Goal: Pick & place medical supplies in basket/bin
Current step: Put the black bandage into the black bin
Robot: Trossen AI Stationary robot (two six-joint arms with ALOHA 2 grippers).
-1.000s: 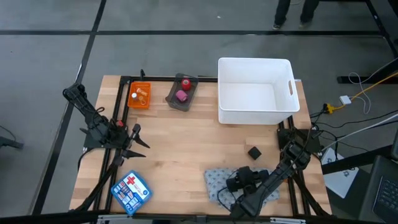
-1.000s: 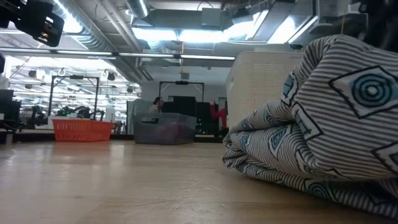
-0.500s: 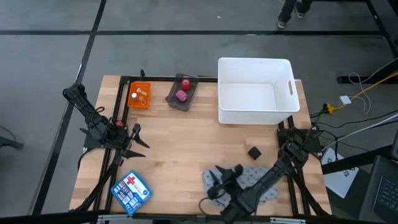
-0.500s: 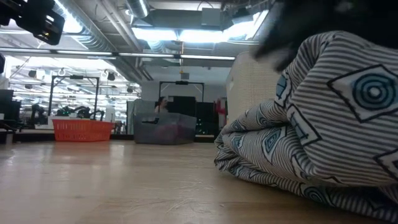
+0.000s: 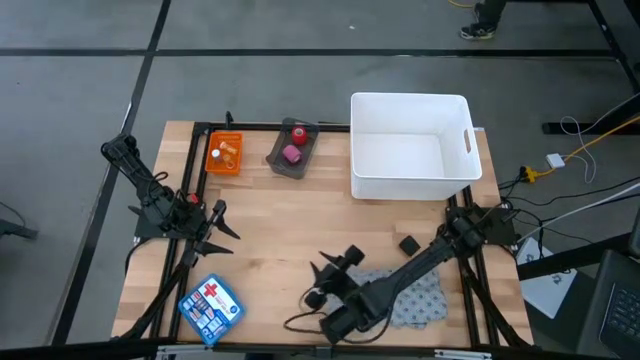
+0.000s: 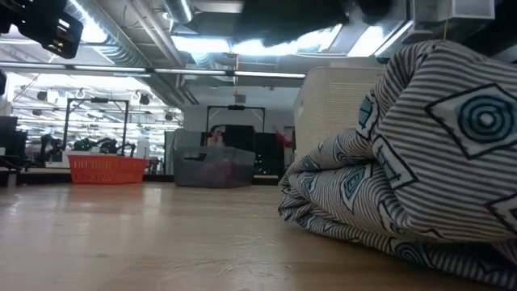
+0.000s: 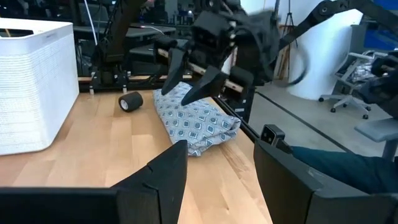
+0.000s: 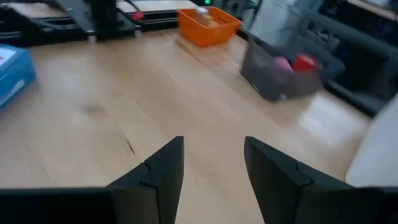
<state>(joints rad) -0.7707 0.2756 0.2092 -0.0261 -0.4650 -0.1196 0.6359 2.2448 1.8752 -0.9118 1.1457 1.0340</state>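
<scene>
The grey patterned cloth (image 5: 415, 297) lies bunched on the table near its front right; it fills the right of the low view (image 6: 404, 162). A small black block (image 5: 408, 244) rests just beyond it. A pink roll (image 5: 291, 154) and a red roll (image 5: 299, 133) sit in a grey tray (image 5: 280, 163). Small vials (image 5: 226, 152) lie in an orange basket (image 5: 212, 166). My right gripper (image 5: 330, 268) hangs open above bare wood left of the cloth, with nothing between its fingers (image 8: 158, 168). My left gripper (image 5: 222, 222) waits open at the table's left.
A large white bin (image 5: 410, 97) stands at the far right of the table. A blue first-aid box (image 5: 210, 305) lies at the near left corner. Bare wood spreads across the table's middle (image 5: 290, 220).
My right gripper has left the cloth, gone toward the table's left and risen. It has tipped from pointing down well out toward level. The cloth stays on the table; its lower fold has shifted slightly leftward.
</scene>
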